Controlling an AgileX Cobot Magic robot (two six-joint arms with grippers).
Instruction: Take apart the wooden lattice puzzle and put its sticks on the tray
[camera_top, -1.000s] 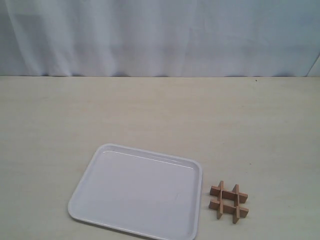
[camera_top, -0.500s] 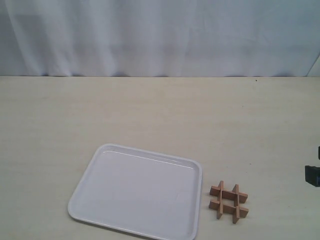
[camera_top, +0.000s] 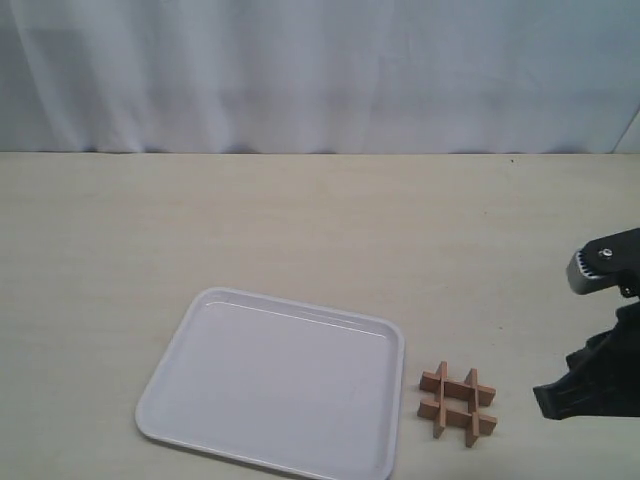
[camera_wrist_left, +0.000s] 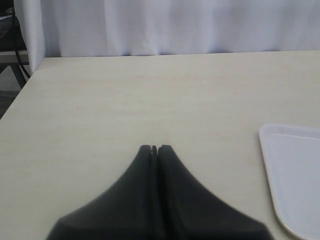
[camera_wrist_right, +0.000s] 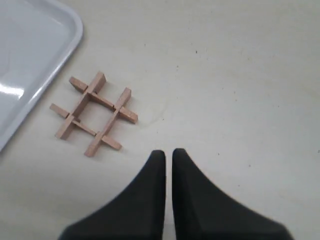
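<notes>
Wooden puzzle (camera_top: 458, 404): assembled, its four sticks interlocked in a hash shape, lying flat on the bench (camera_top: 300, 220). It sits just beside the tray's right-hand edge in the exterior view, apart from the rim, with bare bench showing between them. No stick has been separated.

Tray (camera_top: 270, 385): white, with rounded corners and a low rim, set at a slight angle on the near part of the bench. Nothing lies in it.

Right arm (camera_top: 600, 370): enters at the right edge of the exterior view, near the puzzle but clear of it. The wrist view shows the puzzle (camera_wrist_right: 95, 113) ahead of the right jaws and off to one side. These are clenched on nothing, with only a thin slit between the black tips. The tips hang above the bench.

Left jaws: pressed together and empty (seen only in the wrist view), over bare bench, with a corner of the tray (camera_wrist_left: 295, 175) off to one side.

Background: a pale curtain (camera_top: 320, 70) hangs behind the bench.
</notes>
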